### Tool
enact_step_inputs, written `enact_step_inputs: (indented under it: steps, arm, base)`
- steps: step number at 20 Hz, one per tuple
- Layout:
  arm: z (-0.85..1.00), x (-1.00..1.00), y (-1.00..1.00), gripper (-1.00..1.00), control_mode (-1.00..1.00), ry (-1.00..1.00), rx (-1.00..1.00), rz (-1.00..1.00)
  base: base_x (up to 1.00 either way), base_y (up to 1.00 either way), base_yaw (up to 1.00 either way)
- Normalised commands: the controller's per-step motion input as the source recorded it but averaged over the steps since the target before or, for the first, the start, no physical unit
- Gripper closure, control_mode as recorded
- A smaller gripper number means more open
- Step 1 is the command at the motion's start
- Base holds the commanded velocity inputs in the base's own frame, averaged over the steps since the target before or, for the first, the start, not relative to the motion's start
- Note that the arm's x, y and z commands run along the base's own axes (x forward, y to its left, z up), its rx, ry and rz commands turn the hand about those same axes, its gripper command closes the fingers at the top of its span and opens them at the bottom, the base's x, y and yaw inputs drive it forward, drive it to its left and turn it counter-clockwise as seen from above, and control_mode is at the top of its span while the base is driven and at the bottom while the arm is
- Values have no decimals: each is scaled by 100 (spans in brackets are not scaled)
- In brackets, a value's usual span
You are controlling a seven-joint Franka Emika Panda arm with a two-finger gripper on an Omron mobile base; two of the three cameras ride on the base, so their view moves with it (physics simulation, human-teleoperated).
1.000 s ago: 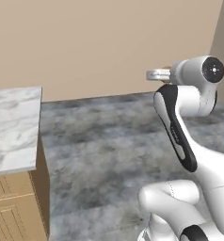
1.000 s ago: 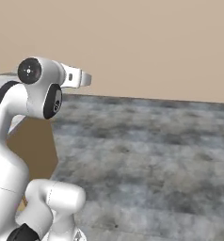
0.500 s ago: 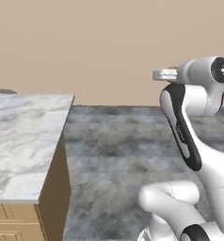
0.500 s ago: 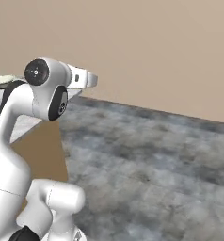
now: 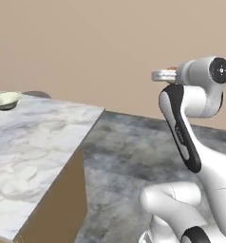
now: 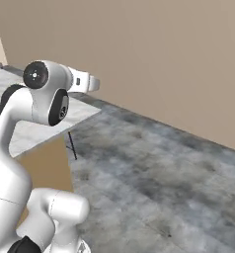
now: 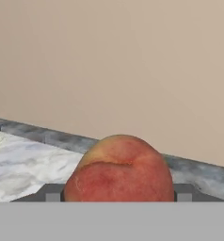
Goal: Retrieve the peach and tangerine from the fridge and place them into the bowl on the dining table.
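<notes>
Grasping the peach (image 7: 119, 169), the jaws hang above grey floor (image 5: 129, 156) near the marble dining table (image 5: 34, 137) bearing the bowl (image 5: 5, 99).

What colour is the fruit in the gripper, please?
Reddish-pink with orange: the peach, best in the hand view.

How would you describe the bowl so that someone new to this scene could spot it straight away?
Start at the dining table, the big white, grey-veined marble slab on a tan wooden base. Follow its top to the far left corner, where the bowl sits. It is round, shallow and pale cream, the one dish standing on that marble.
</notes>
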Motion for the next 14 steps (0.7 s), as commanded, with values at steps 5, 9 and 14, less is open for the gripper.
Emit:
enact_step_inputs:
  steps: [5, 9, 14]
  arm:
    - [0, 0, 0, 100, 100, 0, 0, 0]
    - [0, 0, 0, 100, 100, 0, 0, 0]
    - [0, 0, 0, 100, 100, 0, 0, 0]
  base:
    - [60, -100, 37]
    - [48, -100, 35]
    - [56, -90, 43]
